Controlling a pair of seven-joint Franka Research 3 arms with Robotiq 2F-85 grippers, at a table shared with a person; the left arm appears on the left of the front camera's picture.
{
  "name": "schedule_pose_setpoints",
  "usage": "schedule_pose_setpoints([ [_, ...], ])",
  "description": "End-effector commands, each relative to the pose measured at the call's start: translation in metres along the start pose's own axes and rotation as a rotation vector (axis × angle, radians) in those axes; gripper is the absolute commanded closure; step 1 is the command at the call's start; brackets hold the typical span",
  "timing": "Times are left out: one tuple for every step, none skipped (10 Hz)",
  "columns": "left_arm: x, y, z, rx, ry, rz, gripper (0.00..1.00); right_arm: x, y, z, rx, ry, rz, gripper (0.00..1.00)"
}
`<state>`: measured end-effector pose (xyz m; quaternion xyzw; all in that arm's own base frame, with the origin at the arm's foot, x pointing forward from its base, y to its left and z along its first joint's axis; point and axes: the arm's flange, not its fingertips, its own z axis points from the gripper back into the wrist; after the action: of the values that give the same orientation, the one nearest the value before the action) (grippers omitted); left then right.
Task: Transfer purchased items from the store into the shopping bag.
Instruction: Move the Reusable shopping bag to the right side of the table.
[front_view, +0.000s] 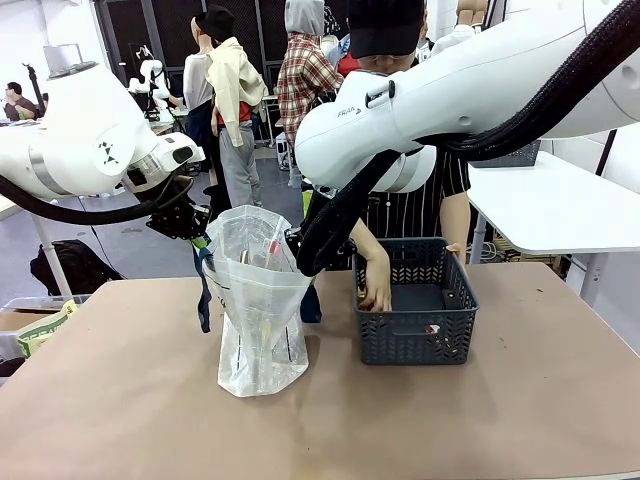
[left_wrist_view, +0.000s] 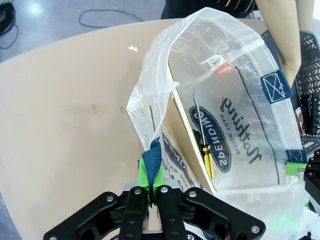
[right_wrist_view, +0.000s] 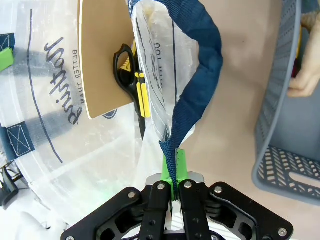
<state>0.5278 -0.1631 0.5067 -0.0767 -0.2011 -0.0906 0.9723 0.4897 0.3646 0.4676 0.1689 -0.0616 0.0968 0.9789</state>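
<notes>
The shopping bag (front_view: 256, 305) stands upright at the table's middle, its mouth held wide. My left gripper (front_view: 196, 236) is shut on the bag's left rim by a navy strap (left_wrist_view: 152, 162). My right gripper (front_view: 298, 250) is shut on the opposite navy strap (right_wrist_view: 197, 95). Inside the bag (left_wrist_view: 235, 125) lie purchased items, a tan card and black and yellow tools (right_wrist_view: 131, 75). The store, a dark grey basket (front_view: 415, 335), sits just right of the bag. A person's hand (front_view: 377, 290) reaches into its left end. A small red and white item (front_view: 432, 329) lies in it.
The brown table (front_view: 110, 400) has free room left of and in front of the bag. The person stands behind the basket at the far edge. A white table (front_view: 560, 205) is at the back right. Boxes sit on the floor at the left (front_view: 40, 325).
</notes>
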Motion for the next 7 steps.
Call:
schedule_pose_setpoints([
  [-0.0018,0.0009,0.0022,0.002,0.001,-0.001,1.00,0.0003,0.0003,0.0010,0.007,-0.002,-0.004,1.00],
  [-0.0018,0.0009,0.0022,0.002,0.001,-0.001,1.00,0.0003,0.0003,0.0010,0.007,-0.002,-0.004,1.00],
  [-0.0018,0.0009,0.0022,0.002,0.001,-0.001,1.00,0.0003,0.0003,0.0010,0.007,-0.002,-0.004,1.00],
  [-0.0018,0.0009,0.0022,0.002,0.001,-0.001,1.00,0.0003,0.0003,0.0010,0.007,-0.002,-0.004,1.00],
  [-0.0018,0.0009,0.0022,0.002,0.001,-0.001,1.00,0.0003,0.0003,0.0010,0.007,-0.002,-0.004,1.00],
  [-0.0018,0.0009,0.0022,0.002,0.001,-0.001,1.00,0.0003,0.0003,0.0010,0.007,-0.002,-0.004,1.00],
  [-0.0018,0.0009,0.0022,0.002,0.001,-0.001,1.00,0.0003,0.0003,0.0010,0.007,-0.002,-0.004,1.00],
])
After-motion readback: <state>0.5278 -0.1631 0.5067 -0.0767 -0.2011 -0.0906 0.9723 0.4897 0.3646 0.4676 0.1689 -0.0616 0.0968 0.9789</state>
